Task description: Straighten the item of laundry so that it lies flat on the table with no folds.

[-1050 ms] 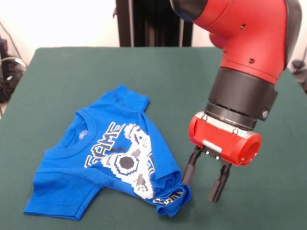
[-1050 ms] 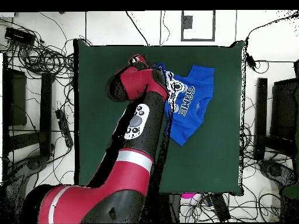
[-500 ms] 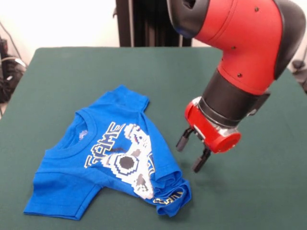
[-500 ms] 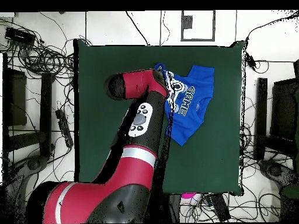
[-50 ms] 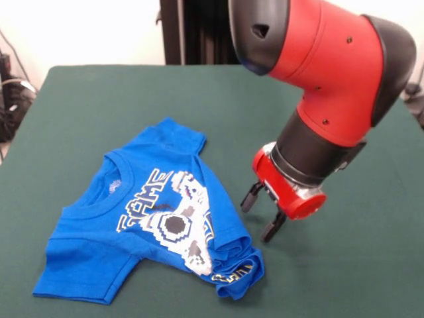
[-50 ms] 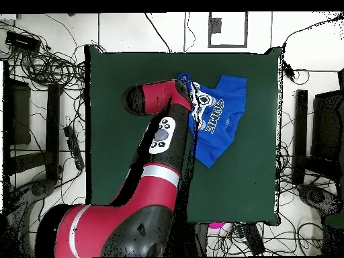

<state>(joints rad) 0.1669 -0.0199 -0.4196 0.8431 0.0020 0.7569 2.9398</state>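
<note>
The item of laundry [image 5: 149, 222], a bright blue T-shirt with a white pixel print, lies on the left half of the green table [image 5: 99, 99]. Its neck points left. Its lower part is folded across the print and bunches into a wad [image 5: 235, 268] near the front edge. My gripper [image 5: 258, 218] hangs open just right of the shirt, above the wad, with nothing between its fingers. It tilts down and to the left. In the overhead view the shirt [image 6: 220, 114] shows beside the red arm [image 6: 161, 134], which hides the gripper.
Cables and black equipment surround the table [image 6: 114, 134] on the floor in the overhead view. A black column [image 5: 212, 30] stands behind the far edge. Bare green cloth lies to the right of the arm.
The gripper has moved down and sideways, with the wrist tilting. It stayed open. The shirt has not moved.
</note>
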